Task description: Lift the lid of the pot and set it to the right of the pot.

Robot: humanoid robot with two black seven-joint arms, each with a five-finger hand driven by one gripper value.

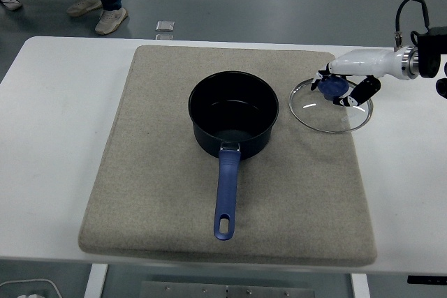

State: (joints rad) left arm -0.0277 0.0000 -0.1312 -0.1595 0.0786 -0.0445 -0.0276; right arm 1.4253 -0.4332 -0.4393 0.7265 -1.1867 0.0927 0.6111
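1. Grey felt-like mat (174, 193) covers the middle of the white bench (56, 137), its edges roughly parallel to the bench edges.
2. A dark pot (233, 122) stands upright near the centre of the mat, open at the top with nothing covering it; its inside looks dark and glossy.
3. The pot's blue handle (225, 193) points toward the near edge of the bench and ends in a small hanging hole.
4. The glass pot lid (330, 105) is to the right of the pot, apart from it, over the right edge of the mat, partly above the mat and partly above the bare bench.
5. The lid has a metal rim and a blue knob (334, 86) at its centre.
6. The right robot hand (343, 87), white with dark fingertips, comes in from the right edge and is clenched around the knob, fingers on both sides of it.
7. Whether the lid rests on the surface or hangs just above it cannot be told.
8. The left arm is out of view.
9. At the top, beyond the bench, a person's legs and shoes (98, 12) stand on the floor, near a small square object (165, 30).
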